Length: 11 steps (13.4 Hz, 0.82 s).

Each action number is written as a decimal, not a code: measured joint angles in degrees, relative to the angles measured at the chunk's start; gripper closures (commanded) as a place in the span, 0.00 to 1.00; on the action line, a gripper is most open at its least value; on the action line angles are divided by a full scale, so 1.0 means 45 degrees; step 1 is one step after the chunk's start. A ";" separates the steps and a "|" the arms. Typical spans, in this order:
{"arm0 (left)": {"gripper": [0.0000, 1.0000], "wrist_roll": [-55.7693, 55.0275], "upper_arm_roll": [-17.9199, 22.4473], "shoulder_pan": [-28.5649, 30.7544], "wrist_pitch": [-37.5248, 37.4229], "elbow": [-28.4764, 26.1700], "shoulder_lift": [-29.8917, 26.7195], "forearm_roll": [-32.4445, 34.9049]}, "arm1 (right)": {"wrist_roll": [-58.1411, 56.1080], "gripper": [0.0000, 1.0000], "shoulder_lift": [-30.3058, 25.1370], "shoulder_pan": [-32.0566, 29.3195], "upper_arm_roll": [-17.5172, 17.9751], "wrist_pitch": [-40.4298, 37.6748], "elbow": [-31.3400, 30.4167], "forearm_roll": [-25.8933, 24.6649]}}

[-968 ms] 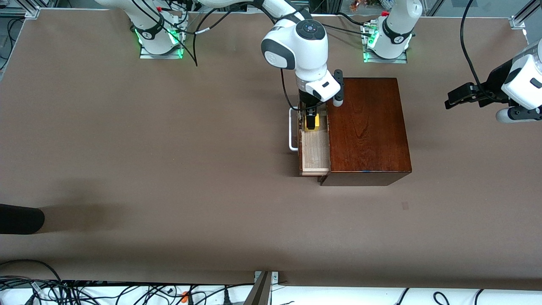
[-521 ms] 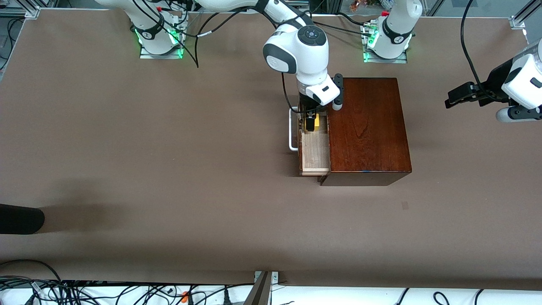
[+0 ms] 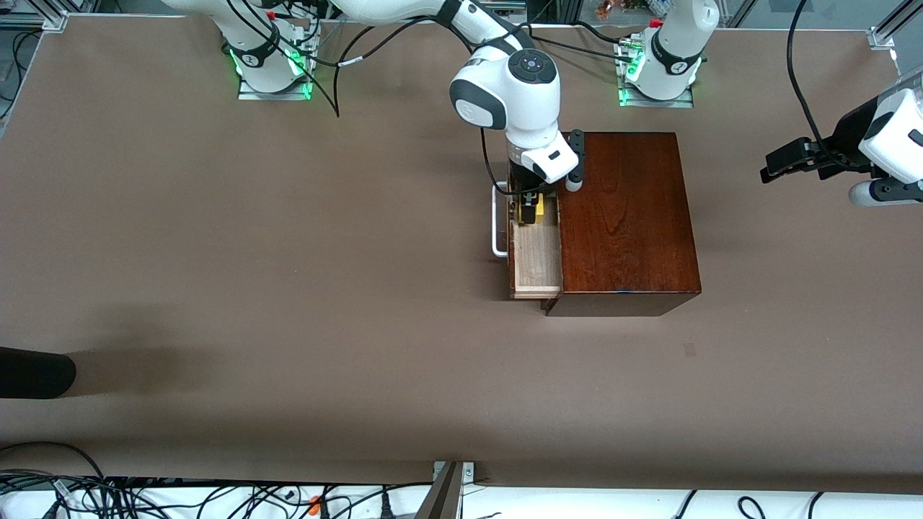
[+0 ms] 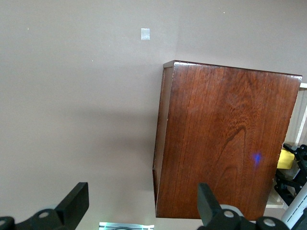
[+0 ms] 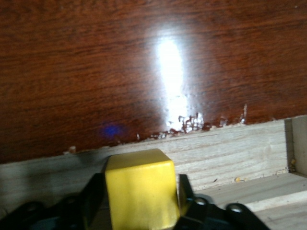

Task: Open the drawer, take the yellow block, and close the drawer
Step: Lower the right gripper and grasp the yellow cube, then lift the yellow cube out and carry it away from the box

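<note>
Gripping stage: drawer (image 3: 536, 261) is pulled open, right gripper (image 3: 531, 210) down inside it, fingers (image 5: 93, 199) closing on yellow block (image 5: 140, 188). Left gripper (image 4: 141, 203) waits wide open, off the box's side. Lift-out and closing remain.

open drawer (image 3: 536, 263) top unobstructed, wooden box (image 3: 626, 216) walls one side

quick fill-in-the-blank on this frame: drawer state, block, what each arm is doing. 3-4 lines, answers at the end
1. The drawer of the wooden box is ____.
2. The right gripper is closing on the ____ block, down in the drawer.
3. The left gripper waits with its fingers ____, toward the left arm's end of the table.
4. The drawer's white handle has ____ gripper on it.

Answers: open; yellow; open; no
</note>
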 measured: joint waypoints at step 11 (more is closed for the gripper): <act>0.00 0.0000 0.0060 0.0028 -0.0029 0.0027 -0.0003 0.0001 | 0.0106 1.00 -0.1078 -0.0411 -0.0170 -0.4038 0.2564 0.1305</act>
